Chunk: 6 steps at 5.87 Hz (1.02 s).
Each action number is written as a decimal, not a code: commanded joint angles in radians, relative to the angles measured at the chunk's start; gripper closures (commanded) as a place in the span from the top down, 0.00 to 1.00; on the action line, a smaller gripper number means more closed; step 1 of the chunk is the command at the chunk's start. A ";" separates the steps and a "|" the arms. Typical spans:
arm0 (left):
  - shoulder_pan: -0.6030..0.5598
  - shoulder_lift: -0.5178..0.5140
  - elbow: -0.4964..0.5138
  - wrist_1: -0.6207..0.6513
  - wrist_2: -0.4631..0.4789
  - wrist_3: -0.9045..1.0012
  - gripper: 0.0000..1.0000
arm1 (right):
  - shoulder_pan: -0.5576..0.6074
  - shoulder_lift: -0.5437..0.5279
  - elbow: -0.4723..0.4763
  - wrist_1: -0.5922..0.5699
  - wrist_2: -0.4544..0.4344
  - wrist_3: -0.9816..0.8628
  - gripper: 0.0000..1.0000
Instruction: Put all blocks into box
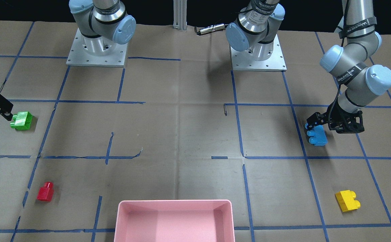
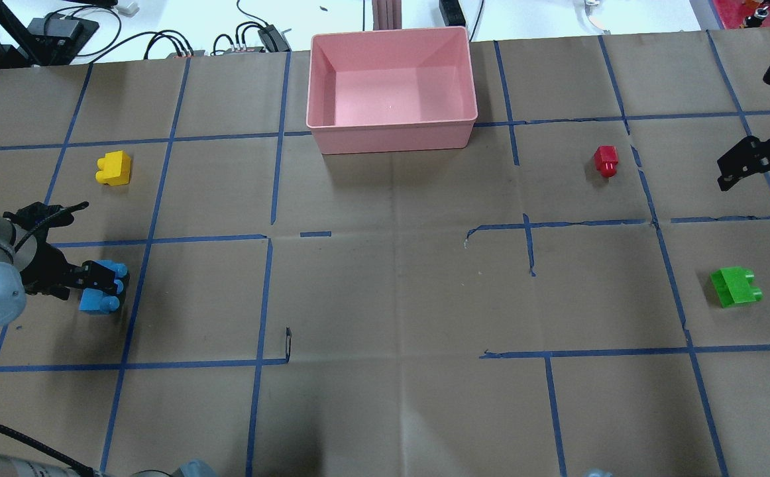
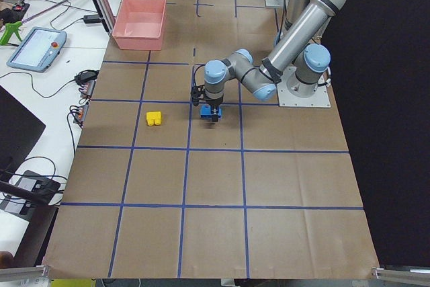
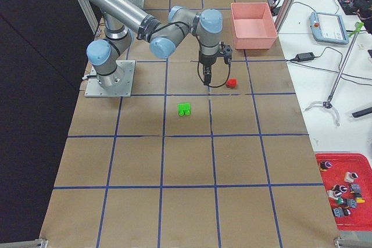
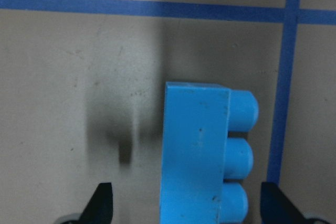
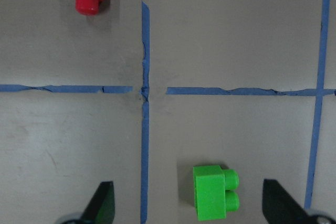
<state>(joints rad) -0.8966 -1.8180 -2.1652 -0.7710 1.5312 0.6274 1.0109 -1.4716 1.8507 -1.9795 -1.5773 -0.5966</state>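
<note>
The box [image 2: 391, 136] sits midway along the far edge of the surface [image 2: 391, 298], the left two-stud brick [image 2: 114, 167] to its left, the one-stud brick [image 2: 605, 161] to its right. By the left edge the three-stud brick [image 2: 103, 302] sits below the fingers of the left hand [image 5: 189, 205]; the right two-stud brick [image 2: 735, 286] lies by the right edge.

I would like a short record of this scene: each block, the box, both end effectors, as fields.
box: pink, no block inside
left end effector: open above blue block
blue block: on table, below the open fingers
right end effector: open, raised near green block
green block: on table, free
red block: on table, free
yellow block: on table, free
</note>
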 commanded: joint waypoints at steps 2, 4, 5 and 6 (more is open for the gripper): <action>-0.020 -0.043 0.001 0.013 -0.048 -0.023 0.98 | -0.084 0.084 0.109 -0.208 0.007 -0.145 0.99; -0.024 -0.041 0.010 0.044 -0.039 -0.015 0.98 | -0.109 0.097 0.189 -0.231 0.007 -0.146 0.98; -0.024 -0.041 0.010 0.071 -0.039 -0.015 0.98 | -0.109 0.112 0.215 -0.239 0.005 -0.147 0.99; -0.024 -0.043 0.008 0.096 -0.042 -0.017 0.97 | -0.116 0.134 0.216 -0.239 0.002 -0.150 0.99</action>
<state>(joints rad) -0.9201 -1.8597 -2.1562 -0.6991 1.4912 0.6113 0.9001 -1.3564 2.0573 -2.2148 -1.5730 -0.7444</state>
